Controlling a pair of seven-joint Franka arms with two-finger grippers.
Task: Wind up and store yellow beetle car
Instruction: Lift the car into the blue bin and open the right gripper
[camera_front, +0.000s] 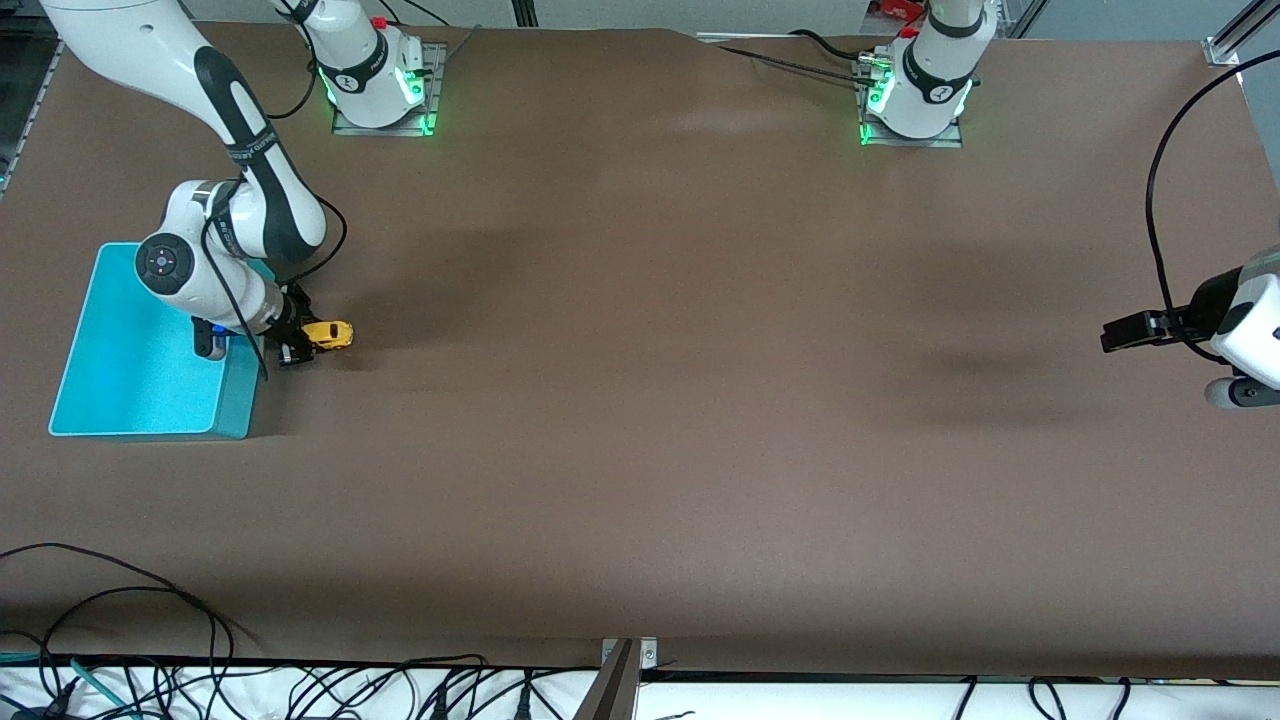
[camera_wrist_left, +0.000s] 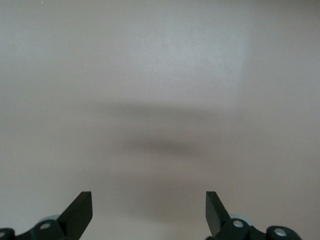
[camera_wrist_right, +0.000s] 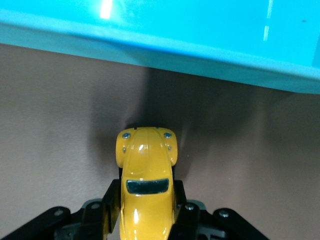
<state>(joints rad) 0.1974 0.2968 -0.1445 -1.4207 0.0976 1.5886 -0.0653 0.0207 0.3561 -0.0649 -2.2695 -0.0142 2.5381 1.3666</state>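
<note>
The yellow beetle car (camera_front: 332, 334) is low over the brown table, just beside the turquoise bin (camera_front: 120, 400), on the side toward the left arm's end. My right gripper (camera_front: 300, 342) is shut on the car's sides. In the right wrist view the car (camera_wrist_right: 145, 165) sticks out from between the fingers (camera_wrist_right: 111, 200), nose toward the bin's wall (camera_wrist_right: 200, 45). My right gripper (camera_wrist_right: 146, 199) holds its rear half. My left gripper (camera_front: 1112, 335) waits open and empty near the table's edge at the left arm's end. The left wrist view shows it (camera_wrist_left: 148, 202) over bare table.
The right arm's forearm and wrist (camera_front: 190, 270) hang over the bin. Cables (camera_front: 200, 680) lie along the table's edge nearest the front camera. A black cable (camera_front: 1160, 170) loops to the left arm.
</note>
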